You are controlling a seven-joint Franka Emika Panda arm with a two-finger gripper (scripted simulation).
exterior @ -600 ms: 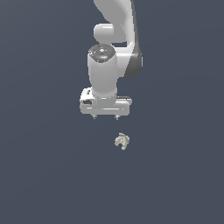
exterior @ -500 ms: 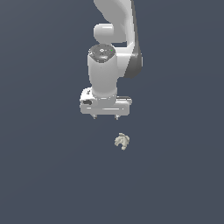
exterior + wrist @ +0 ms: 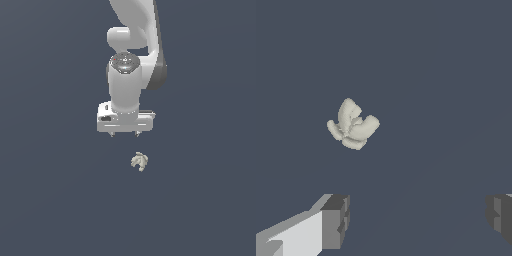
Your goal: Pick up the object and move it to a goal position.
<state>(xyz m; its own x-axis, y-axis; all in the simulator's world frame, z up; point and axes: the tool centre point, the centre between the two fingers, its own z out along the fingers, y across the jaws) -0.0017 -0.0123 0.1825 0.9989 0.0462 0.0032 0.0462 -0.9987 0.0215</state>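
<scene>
The gripper (image 3: 125, 134) is hanging with its 2 fingers (image 3: 335, 220) spread wide, holding nothing, likely readying a descent; the object (image 3: 139, 161) is lying just below it, apart, ungrasped.

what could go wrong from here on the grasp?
1. The object lies off the line between the open fingertips, so a straight descent of the gripper would likely miss it or land a finger on it.
2. It is small and lumpy with rounded prongs; the pads may squeeze it out sideways.
</scene>
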